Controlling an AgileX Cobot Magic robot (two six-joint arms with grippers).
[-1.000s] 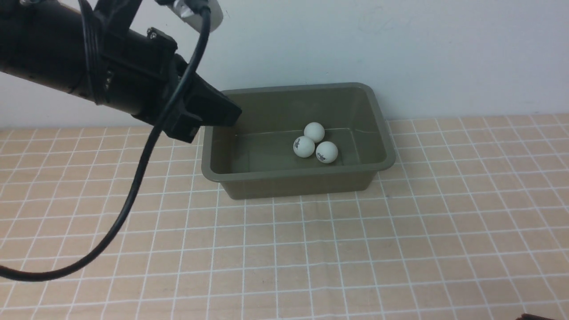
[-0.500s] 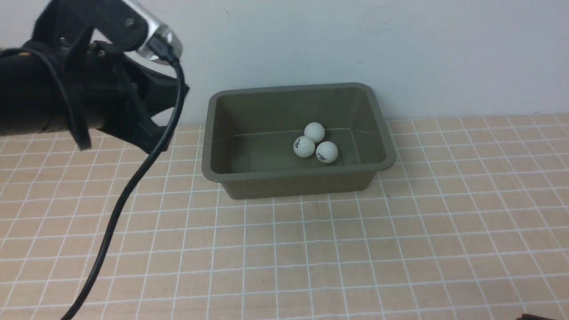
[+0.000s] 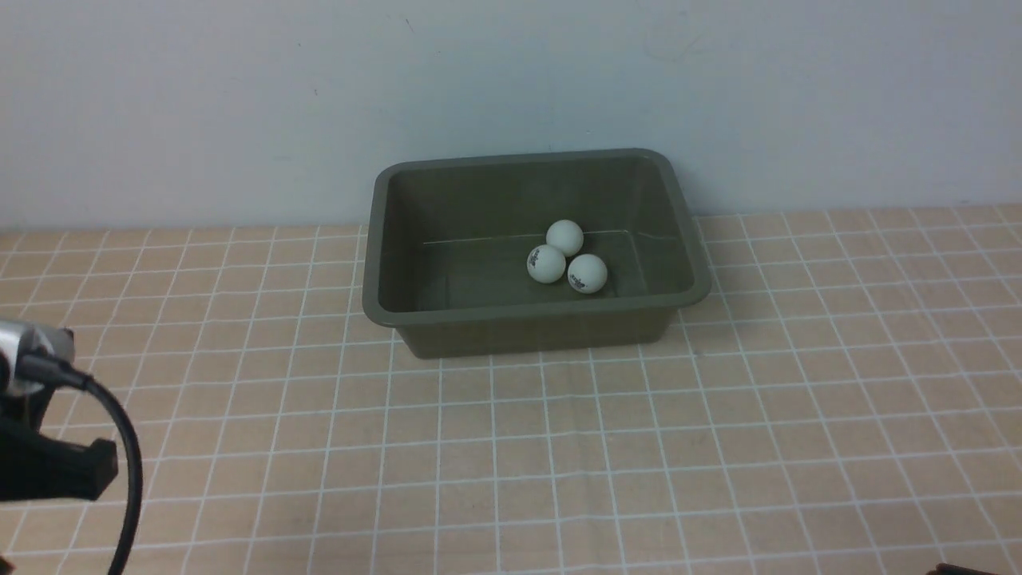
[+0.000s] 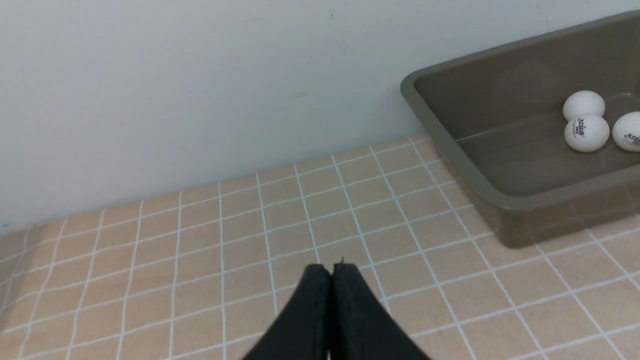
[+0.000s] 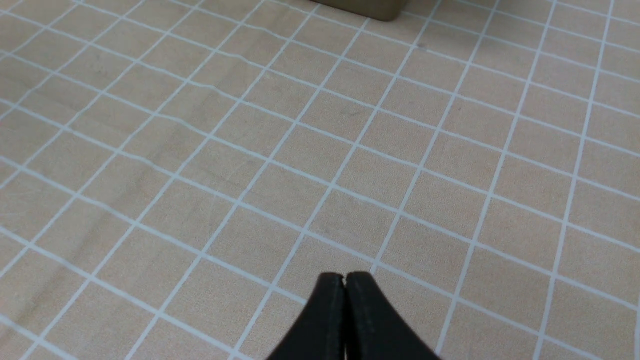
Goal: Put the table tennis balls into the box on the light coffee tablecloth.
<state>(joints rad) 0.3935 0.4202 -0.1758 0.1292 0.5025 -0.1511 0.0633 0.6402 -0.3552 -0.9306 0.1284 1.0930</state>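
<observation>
Well, table tennis balls rest in the box; left gripper, right gripper: fingers together, empty. They should park clear of it.

I am holding my left gripper closed, its two black jaws meeting tip to tip with nothing between them. My left arm is moving high above the left edge of the light coffee tablecloth. I am holding my right gripper closed too, jaws pressed together, empty, above the cloth.
</observation>
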